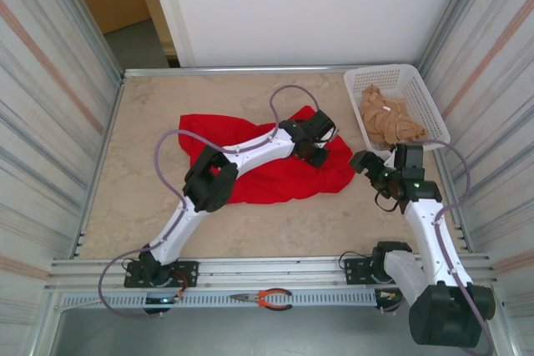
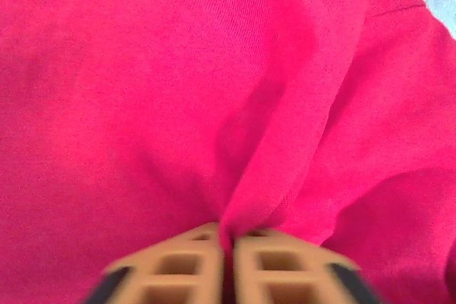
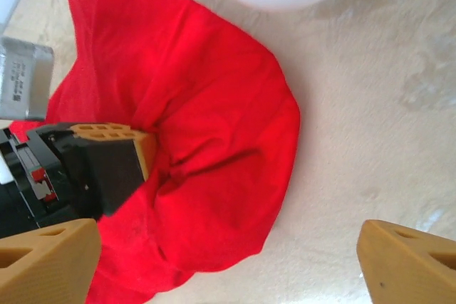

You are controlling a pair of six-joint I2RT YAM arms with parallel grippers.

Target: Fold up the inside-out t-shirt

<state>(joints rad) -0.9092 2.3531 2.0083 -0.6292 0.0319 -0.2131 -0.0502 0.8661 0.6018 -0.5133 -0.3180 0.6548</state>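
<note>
A bright red t-shirt point(image 1: 279, 174) lies crumpled in a low heap on the beige, marble-patterned table point(image 1: 150, 206), near the centre. Its cloth is rumpled into soft folds and its right-hand edge bulges in a rounded lobe. The left gripper point(image 2: 226, 243), reaching across the garment from the near left, has its tan fingers pressed together on a raised ridge of fabric in the shirt's far right part; in the left wrist view a pleat fans upward from the pinch. The right gripper point(image 3: 228, 265) hangs at the shirt's right edge with its fingers spread wide and nothing between them. In the far right corner a white plastic basket point(image 1: 357, 89) holds a tan cloth point(image 1: 388, 118), set apart from the red garment. A pair of orange-handled pliers point(image 1: 265, 298) rests on the metal rail point(image 1: 250, 277) at the near edge
</note>
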